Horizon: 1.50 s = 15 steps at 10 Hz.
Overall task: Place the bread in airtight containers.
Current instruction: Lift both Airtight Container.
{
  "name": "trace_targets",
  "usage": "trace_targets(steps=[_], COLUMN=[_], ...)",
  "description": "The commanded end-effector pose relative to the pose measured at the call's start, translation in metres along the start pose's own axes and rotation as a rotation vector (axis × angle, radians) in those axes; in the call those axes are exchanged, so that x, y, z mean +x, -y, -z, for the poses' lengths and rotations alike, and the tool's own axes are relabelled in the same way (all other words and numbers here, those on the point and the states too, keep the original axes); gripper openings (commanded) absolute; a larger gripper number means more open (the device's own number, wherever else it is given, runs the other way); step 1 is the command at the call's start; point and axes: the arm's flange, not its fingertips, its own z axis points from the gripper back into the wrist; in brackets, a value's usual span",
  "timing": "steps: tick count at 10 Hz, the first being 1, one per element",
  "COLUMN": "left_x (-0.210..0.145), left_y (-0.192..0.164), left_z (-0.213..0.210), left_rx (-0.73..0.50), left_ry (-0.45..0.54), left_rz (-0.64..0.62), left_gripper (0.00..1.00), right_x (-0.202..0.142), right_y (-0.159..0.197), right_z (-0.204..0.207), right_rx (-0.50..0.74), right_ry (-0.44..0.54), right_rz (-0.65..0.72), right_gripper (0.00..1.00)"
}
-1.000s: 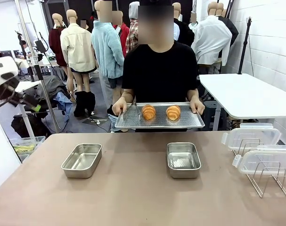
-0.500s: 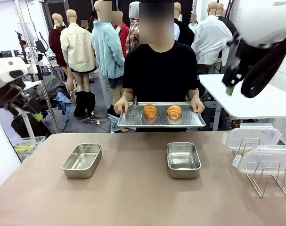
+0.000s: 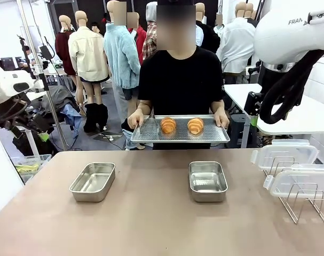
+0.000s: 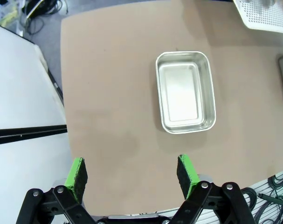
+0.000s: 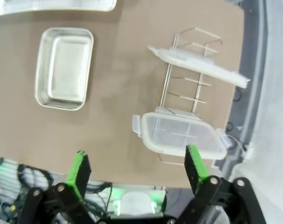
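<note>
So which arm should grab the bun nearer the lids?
Probably the right. The right tool, open, hangs close to the tray's right end, where that bun lies. The left tool, open too, is far off at the table's left side, nearer the other bun.

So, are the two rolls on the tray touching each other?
Apart. In the front view the left roll and the right roll lie side by side on the tray, with bare perforated metal showing between them.
</note>
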Motion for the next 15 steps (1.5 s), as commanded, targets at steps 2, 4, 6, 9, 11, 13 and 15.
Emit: trace_targets(steps=[2,4,6,9,11,13,15], left_x=[0.017,0.035,0.042,0.045,0.042,0.04,0.039], left_y=[0.02,0.042,0.045,0.03,0.025,0.026,0.026], left_z=[0.06,0.107,0.138,0.185,0.208,0.201,0.21], left_rx=[-0.025,-0.033,-0.057,-0.06,-0.075,-0.064,-0.065], left_ry=[-0.176,-0.244,-0.279,-0.298,-0.293,-0.313,-0.314], left_rz=[-0.046,-0.032,-0.051,-0.127,-0.116,-0.102,-0.101], left_gripper=[1.0,1.0,1.0,1.0,1.0,1.0,1.0], right_x=[0.021,0.038,0.046,0.049,0.039,0.047,0.042], right_y=[-0.021,-0.052,-0.068,-0.086,-0.087,-0.084,-0.084], right_z=[0.053,0.099,0.131,0.192,0.214,0.206,0.215], right_rx=[0.154,0.164,0.164,0.138,0.164,0.167,0.165], right_ry=[-0.142,-0.169,-0.197,-0.171,-0.153,-0.18,-0.18], right_rz=[-0.033,-0.027,-0.018,-0.033,-0.038,-0.041,-0.039], right_gripper=[1.0,1.0,1.0,1.0,1.0,1.0,1.0])
